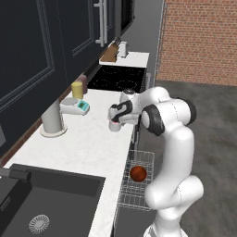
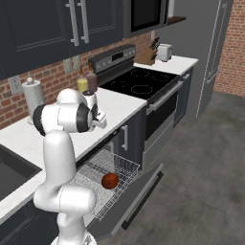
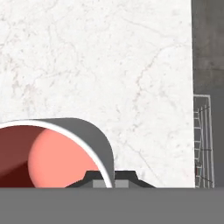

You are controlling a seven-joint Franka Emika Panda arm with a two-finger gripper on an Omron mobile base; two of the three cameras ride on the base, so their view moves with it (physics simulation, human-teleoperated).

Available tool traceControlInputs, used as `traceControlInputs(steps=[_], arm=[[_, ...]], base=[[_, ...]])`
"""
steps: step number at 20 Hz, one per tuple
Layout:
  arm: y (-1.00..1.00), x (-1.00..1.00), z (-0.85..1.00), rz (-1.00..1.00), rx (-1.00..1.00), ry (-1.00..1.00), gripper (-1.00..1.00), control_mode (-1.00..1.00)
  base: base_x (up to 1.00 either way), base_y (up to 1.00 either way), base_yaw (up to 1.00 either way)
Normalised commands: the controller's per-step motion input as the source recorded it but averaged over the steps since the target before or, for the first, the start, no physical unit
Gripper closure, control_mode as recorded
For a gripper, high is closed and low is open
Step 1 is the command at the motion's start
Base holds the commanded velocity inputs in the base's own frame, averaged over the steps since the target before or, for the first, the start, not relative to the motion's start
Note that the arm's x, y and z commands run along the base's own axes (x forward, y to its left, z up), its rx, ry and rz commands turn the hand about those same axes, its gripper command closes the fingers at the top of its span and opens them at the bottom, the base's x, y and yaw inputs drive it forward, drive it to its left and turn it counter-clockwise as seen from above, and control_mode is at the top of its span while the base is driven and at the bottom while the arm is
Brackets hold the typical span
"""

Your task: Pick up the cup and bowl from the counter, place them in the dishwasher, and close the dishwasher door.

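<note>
Left base view: the black sink (image 1: 51,199) fills the lower left, nearest of all; past it, at mid-frame, the gripper (image 1: 115,123) sits on the cup (image 1: 114,126) near the counter (image 1: 83,148) edge. The bowl (image 1: 138,173) already lies in the wire rack (image 1: 134,190), lower centre.

Right base view: the dishwasher door (image 2: 139,196) hangs open at the bottom, with the bowl in the rack above it.

Hand view: the cup's wall, lower left, is pinched between the narrowed fingers — salmon inside showing. The cup pickup looks under way; next comes a lift clear of the counter, then a swing over the rack.
</note>
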Motion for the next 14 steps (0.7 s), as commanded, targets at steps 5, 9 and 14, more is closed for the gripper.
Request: traceControlInputs(steps=[5,9,14], arm=[[-0.55,-0.99,0.02,-0.08,0.0,-0.09,1.0,-1.0],[-0.75,-1.0,0.05,-0.07,0.0,-0.09,1.0,-1.0],[-0.71,-0.91,0.28,-0.05,0.0,-0.06,1.0,-1.0]], base=[[0.0,0.0,0.0],[0.0,0.0,0.0],[0.0,0.0,0.0]])
